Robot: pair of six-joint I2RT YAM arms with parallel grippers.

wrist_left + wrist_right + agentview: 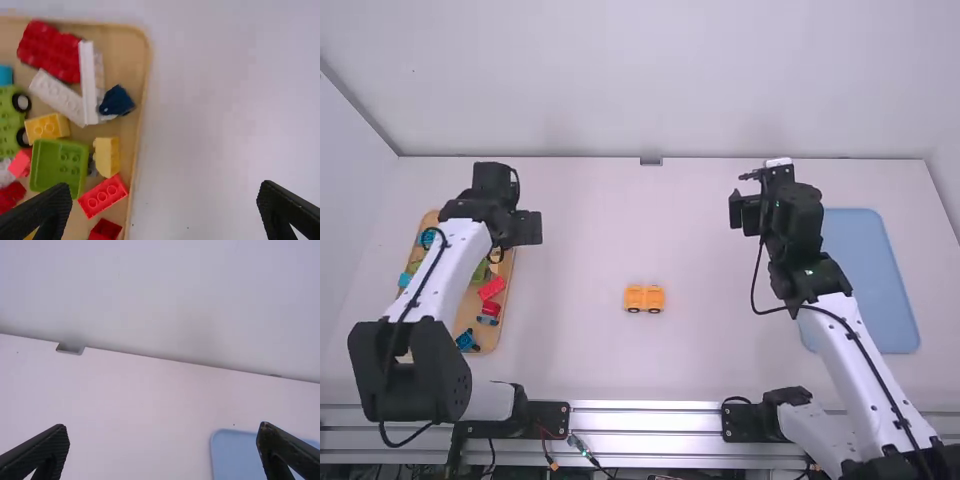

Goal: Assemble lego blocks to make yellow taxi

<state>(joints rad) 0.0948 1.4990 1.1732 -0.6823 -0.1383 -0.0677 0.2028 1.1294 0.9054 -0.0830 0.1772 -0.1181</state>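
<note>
Small yellow-orange block car [644, 298] upright near the middle of the white bench [710, 345]; both grippers released, well apart from it.
Left gripper [529, 228], fingers spread, hangs near the wooden tray [121, 50], which holds red, green, white and yellow blocks, among them a red block [104, 196] just beside a green open box-shaped block [59, 165]; right gripper [744, 212], fingers also wide apart, hangs near the blue tray [870, 280].

Pale back wall [640, 80] behind white table [575, 350], side walls [350, 220] flanking; soft light.
</note>
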